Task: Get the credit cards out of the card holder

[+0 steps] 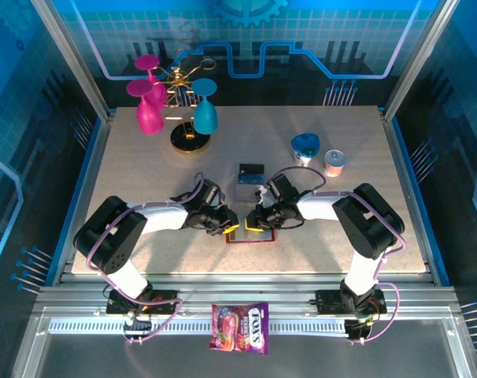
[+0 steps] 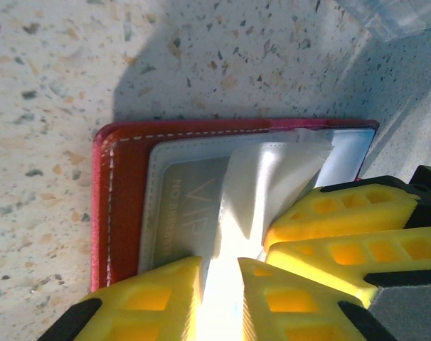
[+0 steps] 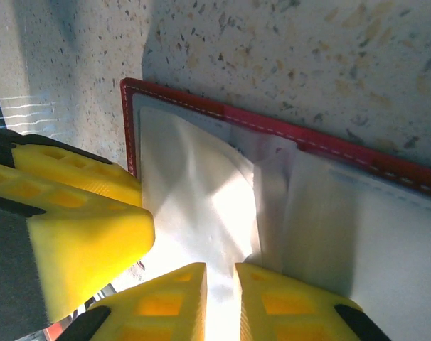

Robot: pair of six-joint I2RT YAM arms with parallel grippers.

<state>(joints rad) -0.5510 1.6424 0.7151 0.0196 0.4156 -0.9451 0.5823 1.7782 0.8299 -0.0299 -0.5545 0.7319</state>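
Card holder [image 1: 258, 239] lies open and flat at the near-middle of the bench [image 1: 144, 165], pale inner pockets facing up. Only a colourful candy bag [image 1: 240, 327] is nearer, resting on the metal rail [image 1: 105, 324] between the two arm bases.

Both arms reach inward and meet over the card holder. The left end effector [image 1: 231, 228] comes from the left and the right end effector [image 1: 256, 227] from the right, their yellow tips almost touching.

In the left wrist view, the left end effector's fingers [image 2: 158, 298] stand nearly together. A thin, creased strip of pale pocket lining [image 2: 265, 177] is pinched in the narrow gap between them. The right arm's yellow fingers [image 2: 343, 213] press in just beside, on the right. Under the clear pocket window a greyish credit card [image 2: 176, 213] lettered "VIP" sits inside the holder, framed by the red stitched edge.

In the right wrist view, the right end effector is likewise closed to a slit on a fold of the whitish lining, which is rumpled and lifted. Whether a card is inside either pinched fold cannot be told.

Just beyond the holder sits a small clear container [image 1: 249, 190] with a dark rectangle [image 1: 252, 168] at its far side, too small to identify. Farther right stand a blue-topped object [image 1: 305, 146] and a small pink can [image 1: 334, 163]. At the far left, a gold stand [image 1: 187, 130] carries two magenta glasses [image 1: 149, 110] and a teal glass [image 1: 205, 110], hung upside down.
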